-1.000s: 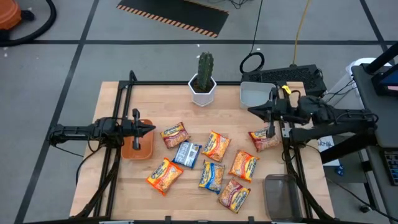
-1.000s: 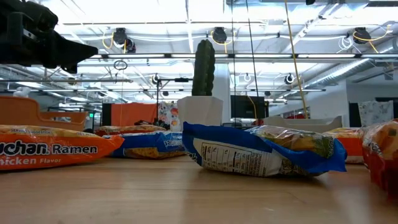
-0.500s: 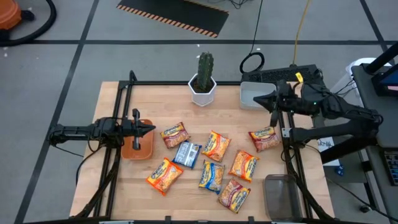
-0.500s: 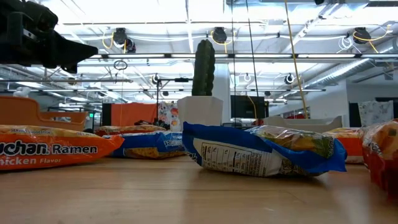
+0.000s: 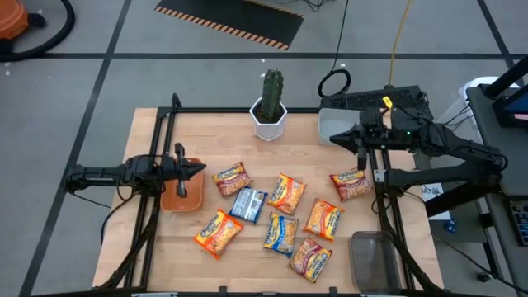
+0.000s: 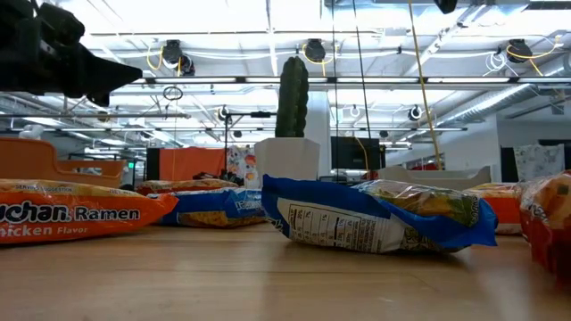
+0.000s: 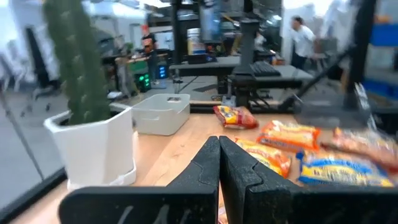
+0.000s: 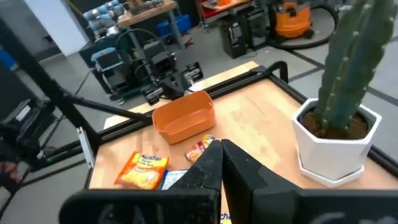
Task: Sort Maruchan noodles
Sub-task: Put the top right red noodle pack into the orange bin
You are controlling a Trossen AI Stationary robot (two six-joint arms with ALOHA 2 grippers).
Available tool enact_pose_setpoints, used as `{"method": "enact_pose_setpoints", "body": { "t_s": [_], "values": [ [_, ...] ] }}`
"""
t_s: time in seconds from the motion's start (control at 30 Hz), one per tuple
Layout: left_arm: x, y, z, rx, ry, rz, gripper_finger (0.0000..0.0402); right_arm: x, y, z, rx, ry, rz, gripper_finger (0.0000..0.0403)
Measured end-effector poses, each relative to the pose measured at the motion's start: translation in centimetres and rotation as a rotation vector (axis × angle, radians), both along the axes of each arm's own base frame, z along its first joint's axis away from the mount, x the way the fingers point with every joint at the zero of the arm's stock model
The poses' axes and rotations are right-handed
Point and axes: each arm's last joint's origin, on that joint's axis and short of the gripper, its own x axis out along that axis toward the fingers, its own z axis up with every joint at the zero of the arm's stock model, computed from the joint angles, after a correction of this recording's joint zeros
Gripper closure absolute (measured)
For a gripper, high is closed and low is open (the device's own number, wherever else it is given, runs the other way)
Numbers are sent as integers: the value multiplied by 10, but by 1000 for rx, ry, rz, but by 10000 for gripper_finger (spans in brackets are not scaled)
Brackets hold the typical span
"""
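1. Since a second ago, my right gripper [image 5: 337, 139] has barely moved, still high beside the grey bin [image 5: 333, 125] at one o'clock, jaws pressed together and empty.
2. The packet at three o'clock lies where it was, so nothing has been sorted since.
3. My left gripper [image 5: 200, 170] hangs over the orange bin [image 5: 182, 196] at nine o'clock, jaws closed on nothing, unmoved.
4. The Maruchan noodles [image 5: 280, 193] sit loose across the table's middle and toward five o'clock: orange, red-orange and two blue packets, none in any bin.
5. I judge the sorting barely begun; the right arm needs a fresh approach with jaws parted.
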Motion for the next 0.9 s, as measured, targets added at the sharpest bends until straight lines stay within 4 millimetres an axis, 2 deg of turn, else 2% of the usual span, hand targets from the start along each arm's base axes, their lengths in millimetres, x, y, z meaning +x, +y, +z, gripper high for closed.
{"method": "enact_pose_setpoints", "body": {
  "t_s": [0.27, 0.37, 0.5, 0.67, 0.77, 0.9],
  "values": [
    [0, 2, 1, -84, -31, 55, 400, 26, -13, 21, 41, 35, 5, 403],
    [-1, 2, 6, -85, -74, 53, 400, 40, -19, 19, 71, 112, -10, 403],
    [-3, 2, 18, -97, -127, 50, 400, 59, -29, 5, 136, 227, -51, 403],
    [-3, 2, 50, -115, -147, 55, 400, 76, -41, -12, 293, 301, -161, 403],
    [-1, 2, 70, -115, -120, 57, 400, 84, -48, -24, 358, 363, -251, 403],
    [4, 2, 91, -131, -33, 61, 400, 92, -51, -36, 400, 429, -286, 403]
  ]
}}
